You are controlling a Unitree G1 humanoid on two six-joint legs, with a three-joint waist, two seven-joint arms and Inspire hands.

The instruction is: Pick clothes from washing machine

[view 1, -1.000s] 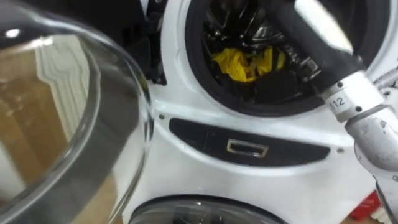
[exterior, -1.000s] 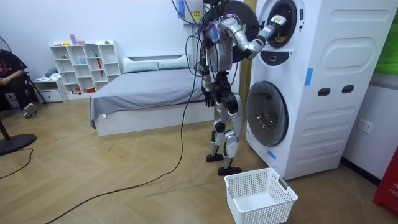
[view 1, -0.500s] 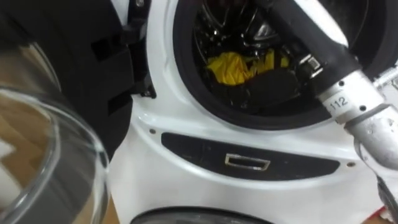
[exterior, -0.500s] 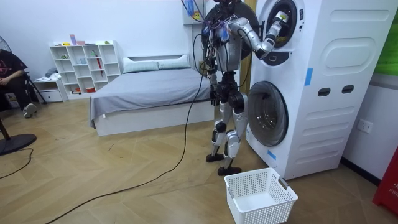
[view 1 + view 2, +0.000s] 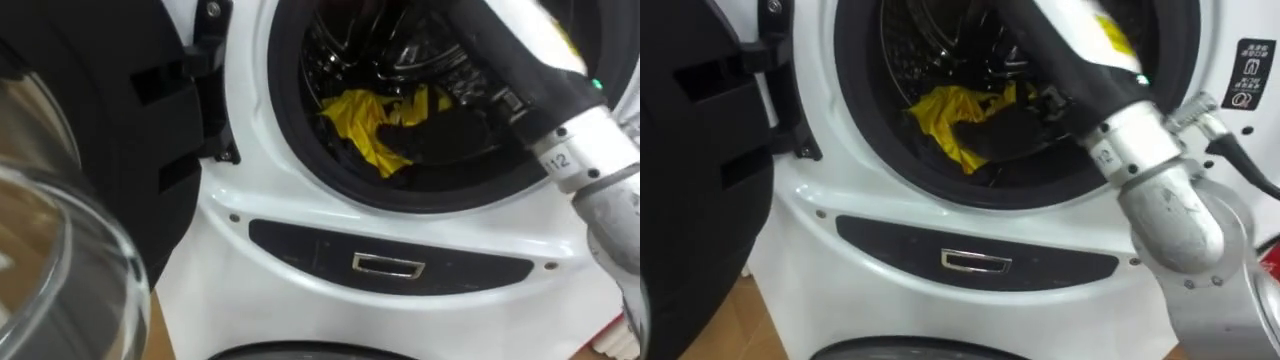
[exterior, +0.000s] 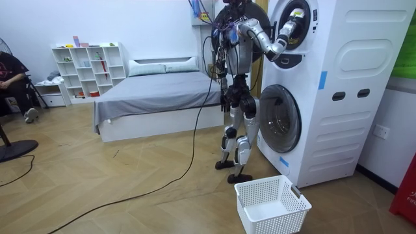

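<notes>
Left eye view
- Washing machine (image 5: 250, 195): white front. Its round drum opening sits at 12 to 1 o'clock of the view.
- Door (image 5: 90, 150): swung open at 9 o'clock of the opening.
- Yellow cloth (image 5: 368, 122): crumpled on the drum floor, at 6 to 7 o'clock inside the opening, just behind the dark rubber rim.
- Right robot hand (image 5: 445, 135): a dark shape inside the drum, its arm entering from 4 o'clock.
- Cloth to hand: the cloth touches the hand, with its bulk at the hand's 9 o'clock and a small tuft at 12 o'clock.
- Hand state: the fingers merge with the dark drum, so spread or pinching cannot be told.

Right eye view
- Cloth to hand: again at the hand's 9 o'clock, touching it.

Room view
- Robot: stands upright before the stacked machine, right arm raised into the upper drum.
- Left robot hand (image 6: 225, 101): hangs by the hip, too small to read.
- Basket (image 6: 272, 205): white, on the floor at 6 o'clock of the machine front.
</notes>
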